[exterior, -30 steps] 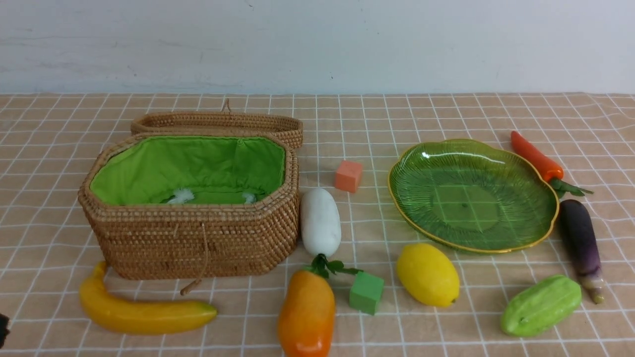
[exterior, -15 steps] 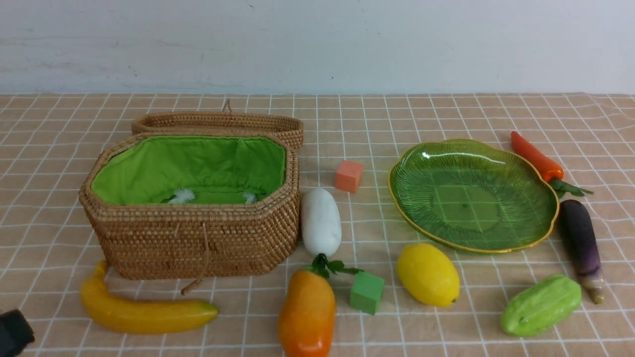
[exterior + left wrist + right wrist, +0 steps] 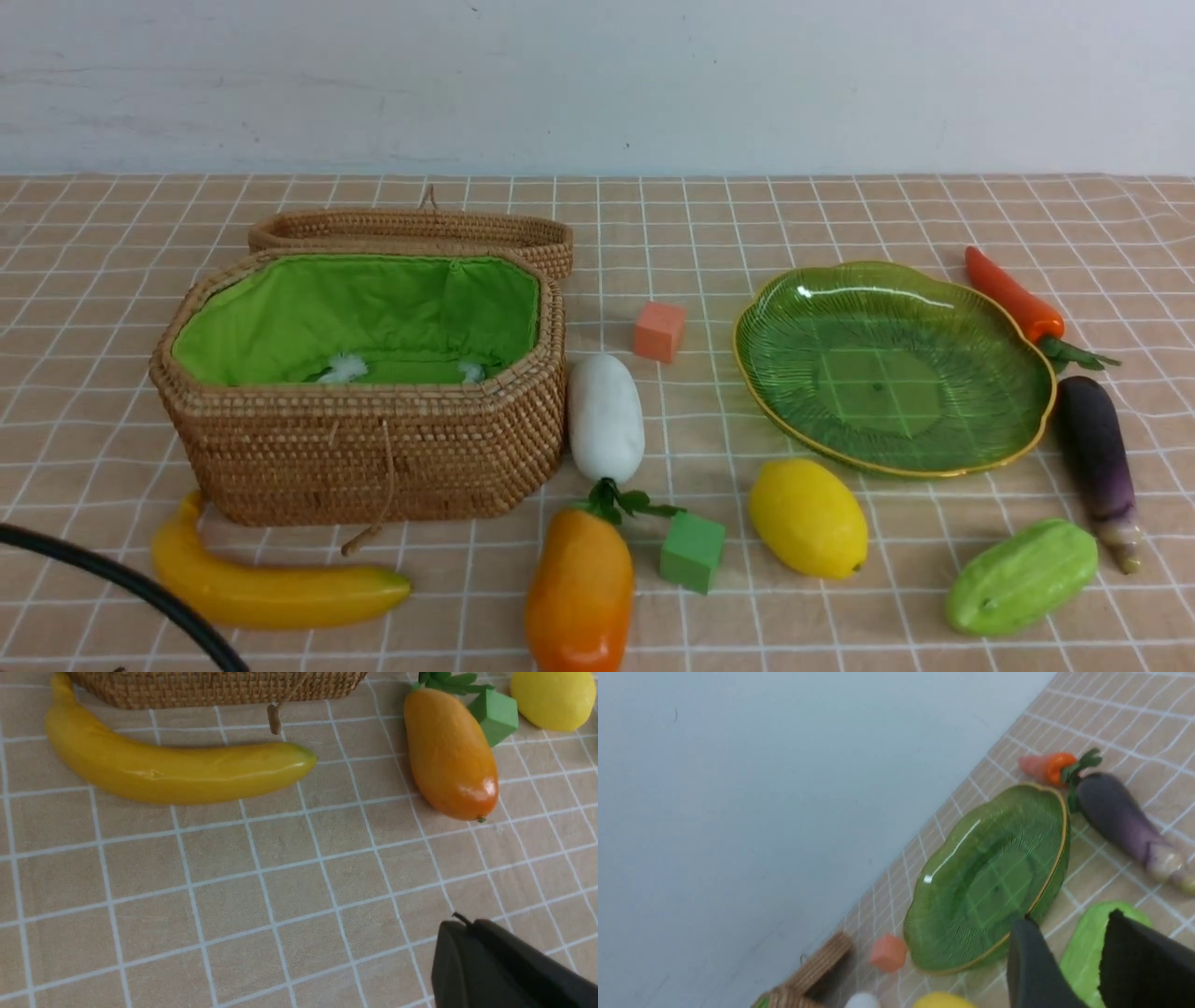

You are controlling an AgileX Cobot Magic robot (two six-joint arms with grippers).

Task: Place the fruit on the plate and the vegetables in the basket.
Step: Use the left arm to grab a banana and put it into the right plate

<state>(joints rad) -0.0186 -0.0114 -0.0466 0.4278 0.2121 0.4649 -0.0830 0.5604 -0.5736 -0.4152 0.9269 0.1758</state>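
Black cable [image 3: 121,577] is now arcing across the front view's lower-L corner, where a dark gripper bit was showing. Banana [image 3: 271,588], mango [image 3: 579,593] & lemon [image 3: 808,518] are lying on the cloth [image 3: 840,215], none on the plate [image 3: 892,373]. Banana is sitting just in front of the basket [image 3: 373,457], w/ radish [image 3: 605,415] beside the basket's R end. Pepper [image 3: 1013,299], eggplant [image 3: 1094,448] & gourd [image 3: 1022,577] are lying R of the plate. L gripper [image 3: 462,926] is hovering w/ fingers pressed together, empty, over bare cloth. R gripper [image 3: 1068,917] is hovering w/ fingers apart, holding nothing.

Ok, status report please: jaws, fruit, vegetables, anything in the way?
Left jaws shut, right jaws open, both empty. Banana, mango, lemon off the plate. Radish, gourd, pepper, eggplant outside the basket. Green cube beside mango.
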